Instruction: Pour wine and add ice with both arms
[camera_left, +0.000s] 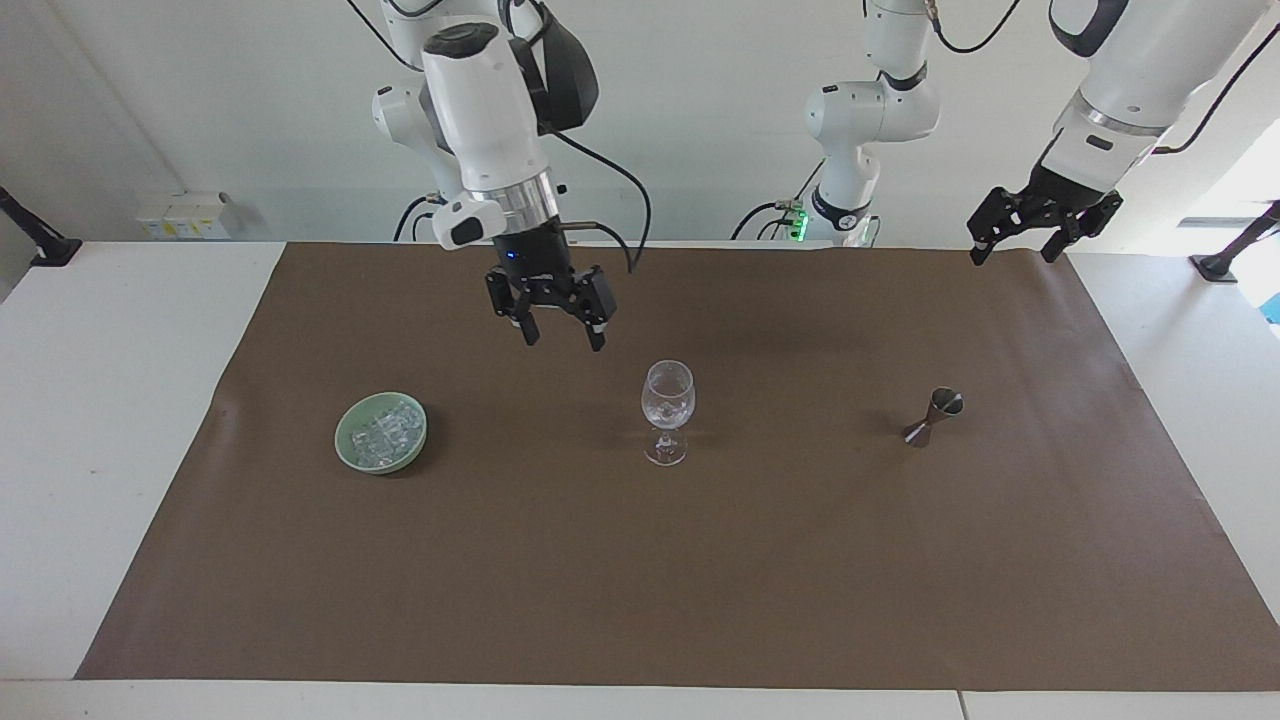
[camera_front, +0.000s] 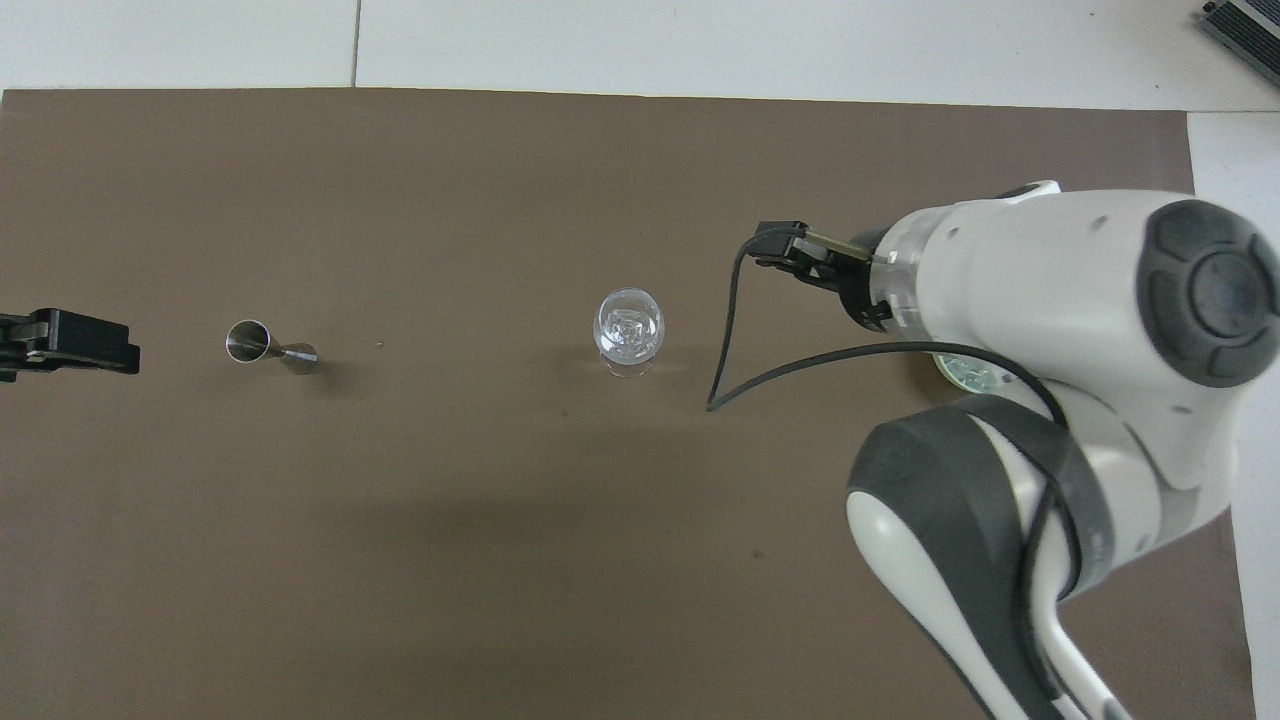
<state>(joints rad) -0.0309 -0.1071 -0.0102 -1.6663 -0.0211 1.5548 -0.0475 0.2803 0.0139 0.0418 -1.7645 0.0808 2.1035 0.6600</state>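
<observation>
Ice (camera_left: 382, 432): heap of clear chunks in a pale green dish (camera_left: 349, 450), toward the right arm's end of the brown mat (camera_left: 700, 580).
Wine glass (camera_left: 667, 410): upright mid-mat; possibly a few chunks inside.
Metal measuring cup (camera_left: 932, 417): toward the left arm's end.
Right gripper (camera_left: 562, 338): raised between dish and glass, fingers spread, empty.
Left gripper (camera_left: 1012, 250): waiting over the mat's edge, fingers apart, empty.
</observation>
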